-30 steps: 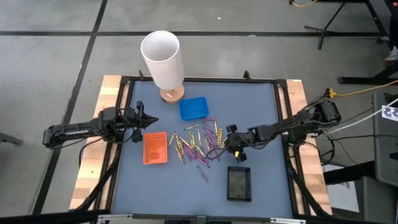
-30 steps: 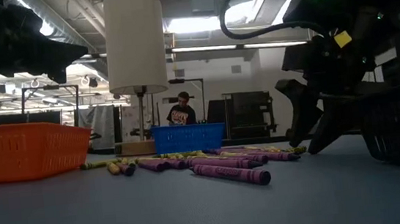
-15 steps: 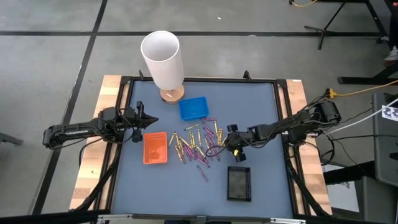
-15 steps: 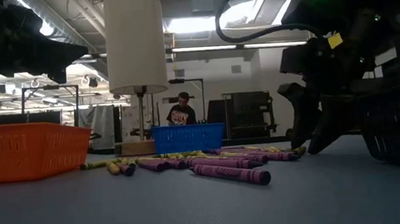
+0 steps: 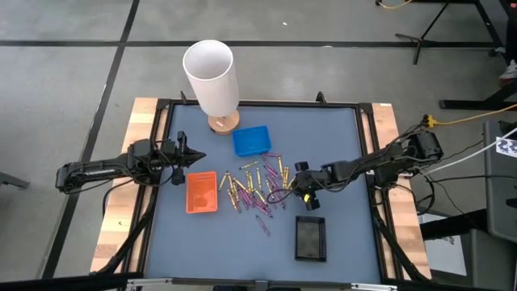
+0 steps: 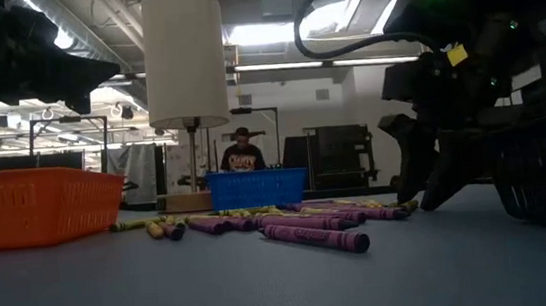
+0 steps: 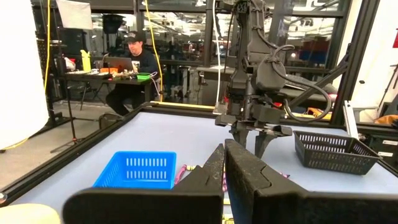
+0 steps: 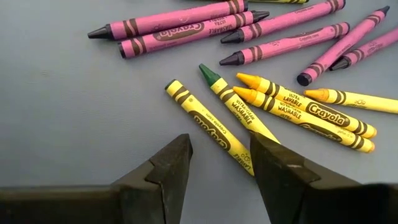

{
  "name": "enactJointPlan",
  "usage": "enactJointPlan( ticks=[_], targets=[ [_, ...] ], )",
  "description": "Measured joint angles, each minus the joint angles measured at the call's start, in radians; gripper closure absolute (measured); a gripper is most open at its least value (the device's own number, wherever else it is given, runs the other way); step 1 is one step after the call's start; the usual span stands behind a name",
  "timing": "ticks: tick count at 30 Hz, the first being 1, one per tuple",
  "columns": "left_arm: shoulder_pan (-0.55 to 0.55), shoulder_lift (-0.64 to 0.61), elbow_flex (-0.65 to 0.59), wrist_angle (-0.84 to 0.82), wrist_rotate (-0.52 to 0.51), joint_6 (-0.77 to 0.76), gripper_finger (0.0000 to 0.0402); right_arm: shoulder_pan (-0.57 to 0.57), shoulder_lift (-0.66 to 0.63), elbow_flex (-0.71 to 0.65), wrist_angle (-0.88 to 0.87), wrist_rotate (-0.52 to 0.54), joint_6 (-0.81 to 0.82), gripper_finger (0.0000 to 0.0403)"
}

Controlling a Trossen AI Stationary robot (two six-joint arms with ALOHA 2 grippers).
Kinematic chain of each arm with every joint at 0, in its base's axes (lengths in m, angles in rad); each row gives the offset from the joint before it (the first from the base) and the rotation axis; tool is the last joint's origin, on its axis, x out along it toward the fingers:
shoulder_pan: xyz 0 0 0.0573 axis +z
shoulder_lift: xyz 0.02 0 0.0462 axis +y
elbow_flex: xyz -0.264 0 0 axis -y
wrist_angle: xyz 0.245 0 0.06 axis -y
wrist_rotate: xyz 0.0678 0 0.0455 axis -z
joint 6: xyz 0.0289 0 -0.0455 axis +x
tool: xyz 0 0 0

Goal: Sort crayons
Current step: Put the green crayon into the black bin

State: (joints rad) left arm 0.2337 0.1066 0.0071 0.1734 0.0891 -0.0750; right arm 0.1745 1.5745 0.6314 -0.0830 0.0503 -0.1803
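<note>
Two arms work over a blue-grey table (image 5: pixel 331 137); places below are given relative to the pile of crayons (image 5: pixel 257 190) at its middle. From overhead, the left gripper (image 5: pixel 194 156) waits off the pile's left, above the orange tray (image 5: pixel 201 192); the left wrist view shows its fingers (image 7: pixel 205 177) closed together, with only a thin seam between them. Behind the pile stands a white lamp (image 5: pixel 212 79) on a wooden base, and the blue tray (image 5: pixel 251 141) sits between lamp and pile. The right gripper (image 5: pixel 297 187) hangs at the pile's right edge, with the black tray (image 5: pixel 310 238) in front of it.

The right wrist view resolves single sticks: the fingers (image 8: pixel 166 167) are spread apart, straddling one end of a yellow crayon (image 8: pixel 208 125), which lies beside a green-tipped one (image 8: pixel 236 107), more yellow ones (image 8: pixel 305 112) and several purple-pink crayons (image 8: pixel 168 28). The low view alone shows the right gripper's fingertips (image 6: pixel 428 193) at table level next to the outermost crayons, and a seated person (image 6: pixel 243 155) in the room beyond the blue tray.
</note>
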Motion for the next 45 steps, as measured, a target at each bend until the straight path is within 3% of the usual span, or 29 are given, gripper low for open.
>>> enactJointPlan(
  ticks=[9,27,38,45],
  targets=[
    [0.000,0.000,0.000,0.000,0.000,0.000,0.0401,0.003,0.005,0.098,-0.117,-0.017,-0.065,0.0230],
    [0.000,0.000,0.000,0.000,0.000,0.000,0.0401,-0.006,0.002,0.104,-0.229,-0.021,-0.053,0.0230],
    [0.000,0.000,0.000,0.000,0.000,0.000,0.0401,-0.078,0.026,0.107,-0.225,-0.122,0.020,0.0232],
    [0.000,0.000,0.000,0.000,0.000,0.000,0.0401,-0.076,0.027,0.107,-0.221,-0.122,0.020,0.0285]
  ],
)
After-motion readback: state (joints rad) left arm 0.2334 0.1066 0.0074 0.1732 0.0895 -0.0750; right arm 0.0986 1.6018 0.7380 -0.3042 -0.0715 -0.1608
